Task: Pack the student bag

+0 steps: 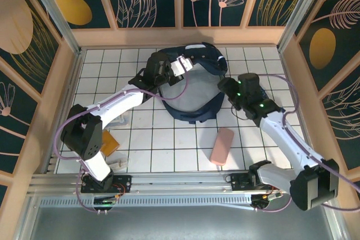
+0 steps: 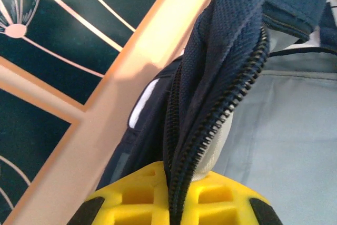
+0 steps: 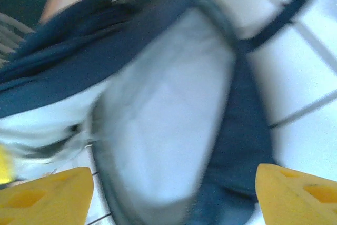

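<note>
Pinching the zipper rim (image 2: 221, 114) of the bag (image 1: 209, 59), the left tool (image 1: 179, 66) holds it raised at the middle of the far edge of the surface (image 1: 140, 144), its pale-lined mouth spreading toward the near edge. The right tool (image 1: 226, 87) hangs spread wide, holding nothing, just right of that mouth. A pink case (image 1: 222, 145) lies toward the near edge, long axis running near-to-far, closer to the right tool, so that side looks better placed to fetch it.

Tiled table (image 1: 169, 145): student bag (image 1: 211, 57), pink case (image 1: 221, 145)
</note>
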Robot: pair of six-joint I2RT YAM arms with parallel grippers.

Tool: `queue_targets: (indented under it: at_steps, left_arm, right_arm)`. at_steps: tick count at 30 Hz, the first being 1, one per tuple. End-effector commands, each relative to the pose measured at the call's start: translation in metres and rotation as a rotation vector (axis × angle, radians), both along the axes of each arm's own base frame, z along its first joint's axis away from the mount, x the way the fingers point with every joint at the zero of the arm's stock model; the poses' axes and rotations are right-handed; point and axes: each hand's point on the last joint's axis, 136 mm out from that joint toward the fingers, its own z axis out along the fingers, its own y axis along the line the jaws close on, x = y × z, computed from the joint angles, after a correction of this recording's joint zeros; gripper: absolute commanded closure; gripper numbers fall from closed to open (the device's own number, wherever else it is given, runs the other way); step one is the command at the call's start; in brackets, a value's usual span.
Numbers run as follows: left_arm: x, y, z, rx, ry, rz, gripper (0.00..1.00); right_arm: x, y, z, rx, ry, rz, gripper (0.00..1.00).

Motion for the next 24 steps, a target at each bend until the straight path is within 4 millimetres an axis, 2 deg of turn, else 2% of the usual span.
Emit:
queue_targets:
  at_steps: [1,4,6,8,13,16,18,19,21,24]
  left_arm:
    - [0.011,0.012,0.03,-0.04,-0.127,0.075,1.0]
    - [0.007,0.01,0.028,-0.061,-0.12,0.056,1.0]
    - [0.005,0.008,0.025,-0.061,-0.111,0.041,1.0]
    - [0.005,0.007,0.021,-0.047,-0.089,0.034,1.0]
    - [-0.003,0.009,-0.005,0.03,-0.006,0.014,1.0]
    - [-0.008,0.026,-0.037,0.132,-0.031,0.039,1.0]
    - [-0.003,0.046,-0.062,0.233,-0.076,0.075,1.0]
    - [0.003,0.054,-0.069,0.254,-0.083,0.1,1.0]
    - [0.025,0.069,-0.073,0.24,-0.062,0.165,1.0]
    - [0.046,0.078,-0.061,0.216,-0.063,0.201,1.0]
  right_arm:
    - [-0.032,-0.058,-0.032,-0.074,0.127,-0.197,0.13]
    - [-0.047,-0.113,-0.057,-0.125,0.166,-0.338,0.09]
    - [-0.047,-0.14,-0.071,-0.095,0.168,-0.362,0.09]
    - [-0.041,-0.153,-0.077,-0.051,0.154,-0.352,0.09]
    - [-0.016,-0.154,-0.082,-0.089,0.167,-0.232,0.1]
    - [-0.004,-0.147,-0.087,-0.096,0.183,-0.164,0.11]
    - [0.001,-0.15,-0.088,-0.108,0.187,-0.155,0.11]
    - [0.001,-0.158,-0.089,-0.136,0.206,-0.189,0.11]
    - [-0.01,-0.191,-0.096,-0.217,0.287,-0.334,0.07]
    - [-0.018,-0.225,-0.107,-0.206,0.335,-0.472,0.04]
